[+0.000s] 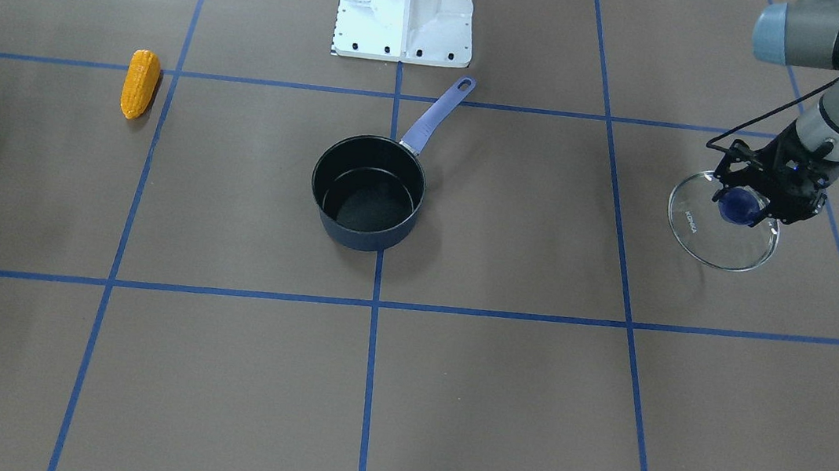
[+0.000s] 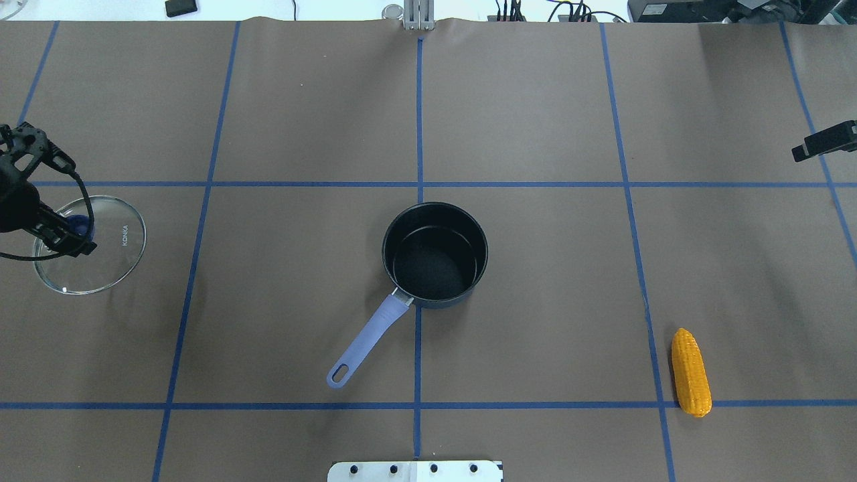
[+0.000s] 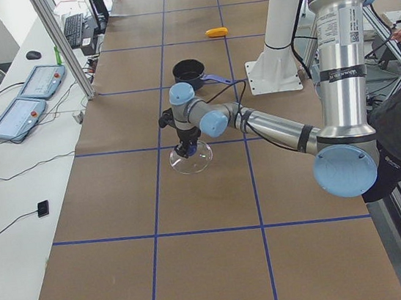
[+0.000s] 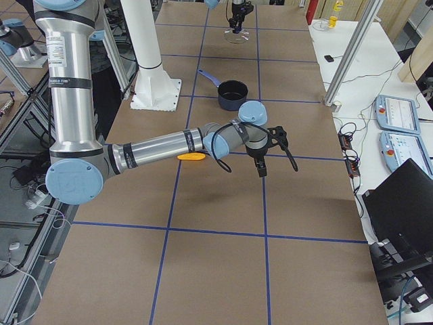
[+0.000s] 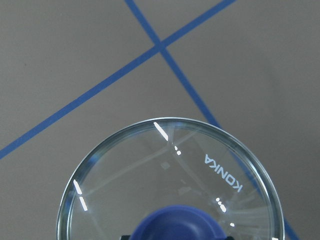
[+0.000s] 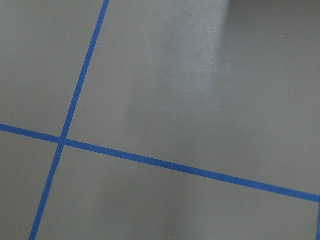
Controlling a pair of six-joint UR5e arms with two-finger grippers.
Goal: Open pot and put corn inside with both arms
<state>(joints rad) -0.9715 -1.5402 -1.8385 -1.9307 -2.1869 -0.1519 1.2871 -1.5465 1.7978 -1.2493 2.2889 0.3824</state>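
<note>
- Left gripper (image 1: pixel 743 206) is clamped on the blue knob (image 5: pixel 180 226) of the glass lid (image 1: pixel 710 238), far out on my left side of the table (image 2: pixel 301 120).
- The lid's rim hangs well clear of the table.
- Pot (image 2: pixel 435 254) stands open mid-table, nothing inside, with its handle (image 2: pixel 365 345) pointing back toward the robot base.
- Corn (image 2: pixel 691 371) lies flat on the table on my right side, well apart from the pot, crossing a blue tape line (image 2: pixel 535 405).
- Right gripper (image 4: pixel 262 164) hangs over bare table, out past the corn, touching nothing. I can't tell whether its jaws are open or closed.
</note>
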